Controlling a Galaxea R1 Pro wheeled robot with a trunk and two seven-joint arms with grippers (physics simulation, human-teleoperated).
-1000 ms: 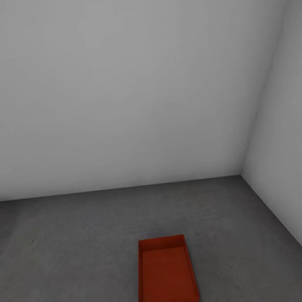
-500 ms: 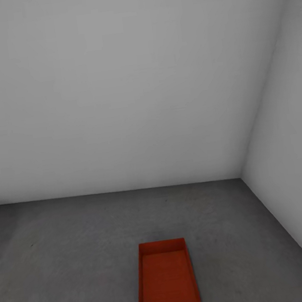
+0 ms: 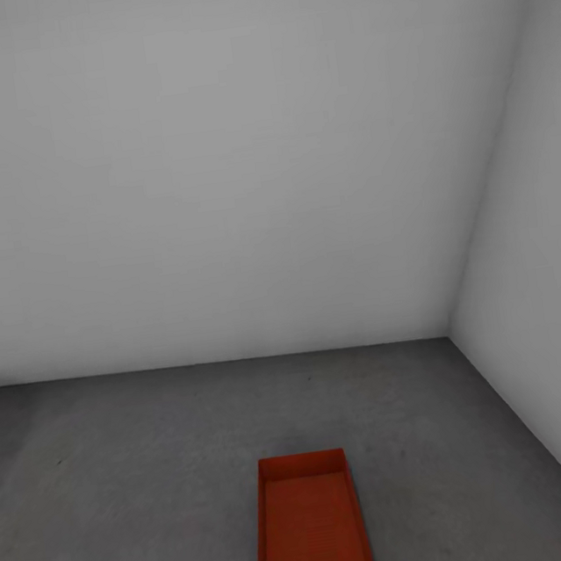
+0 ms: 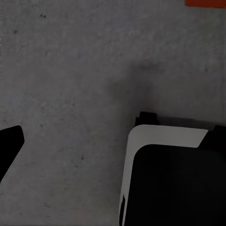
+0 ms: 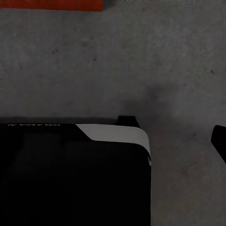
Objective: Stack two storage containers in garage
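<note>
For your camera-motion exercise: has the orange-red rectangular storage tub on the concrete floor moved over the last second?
No. The orange-red rectangular tub sits lower in the head view, but the wall-floor seam dropped equally, so the camera shifted, not the tub.

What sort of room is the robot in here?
Probably a garage or a similar bare utility room: rough dark grey concrete floor, plain white walls meeting in a corner, and no furniture in view. One orange-red storage container sits open on the floor.
</note>
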